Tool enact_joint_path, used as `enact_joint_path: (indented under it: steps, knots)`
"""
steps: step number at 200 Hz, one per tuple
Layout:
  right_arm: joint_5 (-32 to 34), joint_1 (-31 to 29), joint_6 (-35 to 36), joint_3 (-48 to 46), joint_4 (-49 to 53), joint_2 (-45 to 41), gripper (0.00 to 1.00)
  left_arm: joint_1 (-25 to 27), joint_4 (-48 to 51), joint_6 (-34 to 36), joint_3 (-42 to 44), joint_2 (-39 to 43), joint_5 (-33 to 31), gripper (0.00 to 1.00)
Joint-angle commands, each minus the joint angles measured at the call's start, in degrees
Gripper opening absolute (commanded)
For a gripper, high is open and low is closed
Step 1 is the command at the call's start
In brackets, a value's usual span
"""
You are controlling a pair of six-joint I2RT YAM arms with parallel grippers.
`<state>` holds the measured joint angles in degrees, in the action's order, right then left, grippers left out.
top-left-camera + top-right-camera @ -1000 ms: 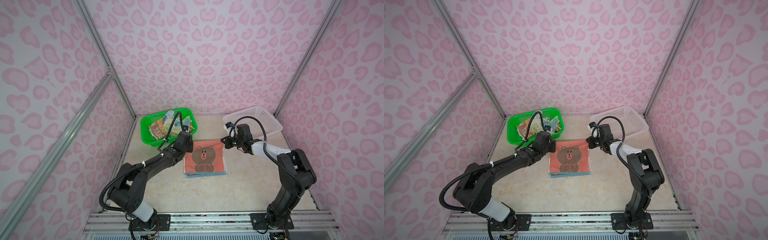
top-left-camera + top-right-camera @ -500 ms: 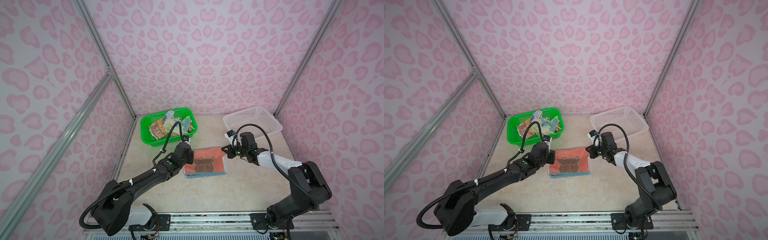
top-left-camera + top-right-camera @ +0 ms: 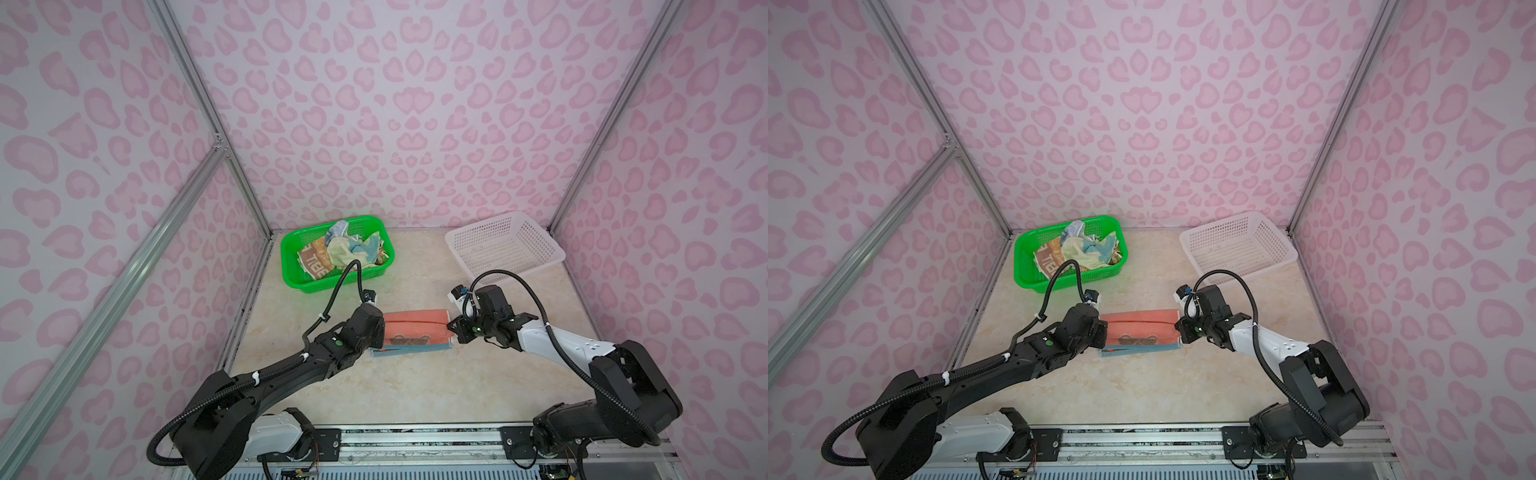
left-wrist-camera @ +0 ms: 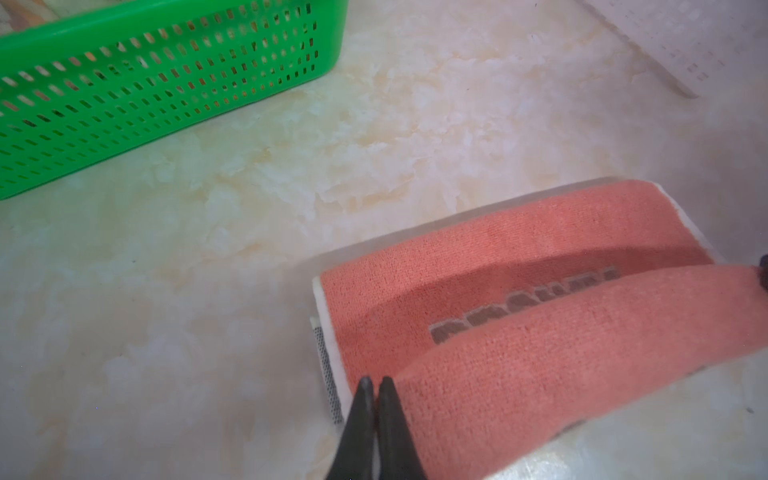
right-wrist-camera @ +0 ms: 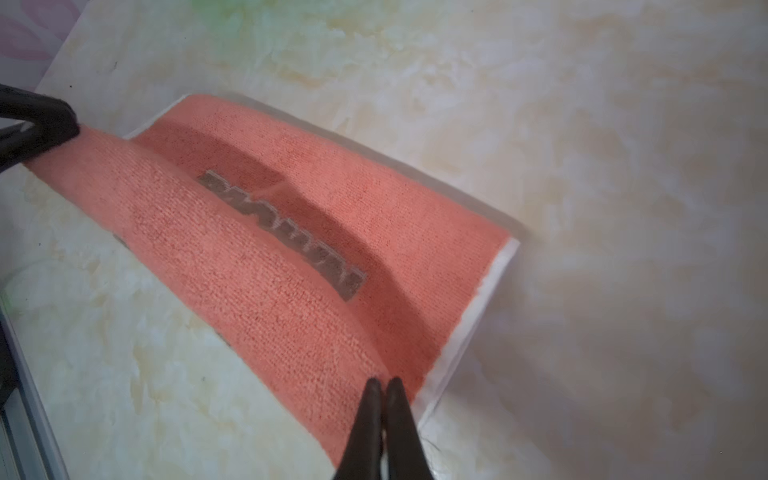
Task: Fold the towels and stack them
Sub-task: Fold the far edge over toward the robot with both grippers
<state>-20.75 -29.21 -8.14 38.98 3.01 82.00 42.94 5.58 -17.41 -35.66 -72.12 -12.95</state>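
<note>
The coral terry towel [image 3: 415,328] with the brown bear print is lying on the beige marbled tabletop [image 3: 415,386], about in the middle between the two arms, and I'm catching it halfway through its first fold. One long edge is hanging in the air as a taut strip, arching over the part that's lying flat. In both top views the bear's face is already fully covered by the raised flap, and in the wrist views the flap is hiding part of the grey lettering.

The left gripper [image 4: 372,384] is pinching one end of that lifted edge with its jaws closed tight on the cloth. The right gripper [image 5: 384,384] is doing the same at the other end, so the flap is stretching straight between them.

So I'm reckoning we're very early here. The flap isn't lying down yet, so not even one fold is finished, and I'm not seeing a stack anywhere.

The rest of the crumpled towels [image 3: 345,253], including a striped one with white letters, are sitting in a heap in the green perforated plastic basket [image 3: 286,257] at the back left. The white perforated plastic basket [image 3: 457,241] at the back right is holding nothing. I'm guessing every one of those needs pulling out, flattening, folding and stacking.
</note>
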Motion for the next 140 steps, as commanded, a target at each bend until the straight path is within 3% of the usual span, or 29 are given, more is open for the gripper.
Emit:
enact_joint_path:
  steps: [1, 14, 26, 34, 48, 58, 70, 81, 88, 120, 140]
  knots:
    - [2.42, -0.47, -2.16, -1.41, 1.92, -0.08, 0.0, 0.81, 0.4, -2.34, 1.08, -0.23, -1.38, 0.03]
    - [2.14, -0.91, -3.03, -2.08, 1.71, 0.3, 0.0, 1.43, 0.13, -3.1, 1.69, -0.92, -1.31, 0.03]
    - [1.6, -1.42, -3.63, -2.49, 1.39, 0.84, 0.11, 1.79, -0.45, -3.84, 2.06, -2.05, -0.77, 0.03]
    - [1.68, -1.7, -4.06, -2.5, 1.52, 1.19, 0.19, 1.98, -0.6, -4.54, 2.17, -2.85, -0.76, 0.08]
    - [1.66, -1.99, -4.4, -2.51, 1.89, 1.23, 0.3, 2.57, -0.5, -5.36, 2.35, -3.85, -1.12, 0.26]
    - [2.13, -1.99, -4.77, -2.67, 2.33, 0.56, 0.38, 2.85, -0.6, -5.7, 2.52, -3.95, -1.22, 0.46]
    - [3.24, -1.99, -4.95, -2.73, 3.1, -0.93, 0.43, 3.2, -0.25, -6.03, 2.85, -3.29, -1.55, 0.62]
    - [4.91, -1.85, -5.13, -2.35, 4.6, -2.46, 0.46, 3.29, 0.52, -6.41, 2.91, -2.03, -2.2, 0.81]
    - [5.84, -1.74, -5.1, -2.07, 5.57, -3.45, 0.47, 3.36, 1.14, -6.41, 2.82, -0.91, -2.42, 0.99]
    - [9.12, 0.22, -8.97, -1.53, 7.03, -7.07, 0.51, 3.38, 5.1, -5.8, 0.92, 4.81, -4.35, 0.98]
    - [6.88, 0.91, -9.78, -0.18, 7.68, -6.69, 0.51, 3.42, 7.61, -6.14, -1.55, 6.84, -5.04, 0.98]
